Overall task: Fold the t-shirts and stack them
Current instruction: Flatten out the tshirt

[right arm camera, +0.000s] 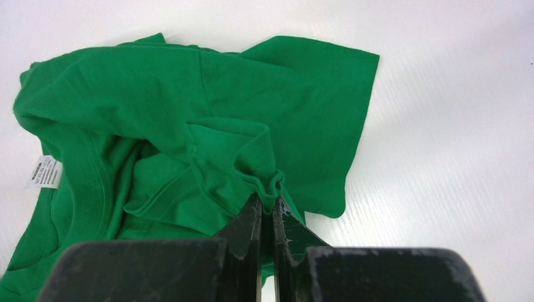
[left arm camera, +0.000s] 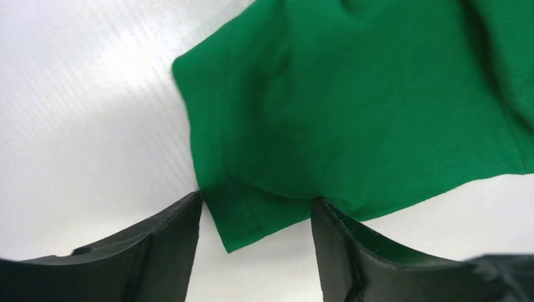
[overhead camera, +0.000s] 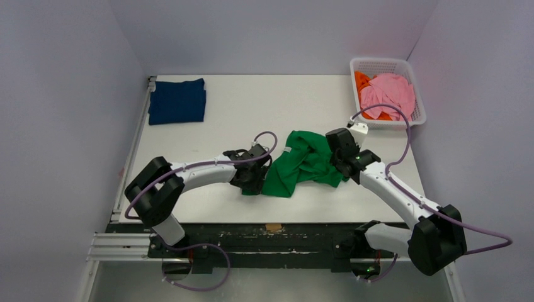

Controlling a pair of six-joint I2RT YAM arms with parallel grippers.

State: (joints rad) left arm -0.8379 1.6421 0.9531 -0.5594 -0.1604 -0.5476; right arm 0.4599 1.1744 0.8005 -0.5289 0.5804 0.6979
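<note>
A bright green t-shirt (overhead camera: 302, 162) lies crumpled in the middle of the table. My right gripper (right arm camera: 267, 201) is shut on a bunched fold of the green t-shirt (right arm camera: 189, 113) at its right side (overhead camera: 343, 165). My left gripper (left arm camera: 257, 214) is open at the shirt's left lower corner (overhead camera: 253, 182), with a corner of the green cloth (left arm camera: 352, 107) lying between the two fingers. A folded navy blue t-shirt (overhead camera: 177, 100) lies at the far left of the table. A pink t-shirt (overhead camera: 391, 93) and an orange one (overhead camera: 361, 82) lie in the basket.
The white plastic mesh basket (overhead camera: 418, 107) stands at the far right corner of the table (overhead camera: 252, 107). A white label (right arm camera: 43, 172) shows at the green shirt's neck. A metal rail (overhead camera: 132, 151) runs along the table's left edge.
</note>
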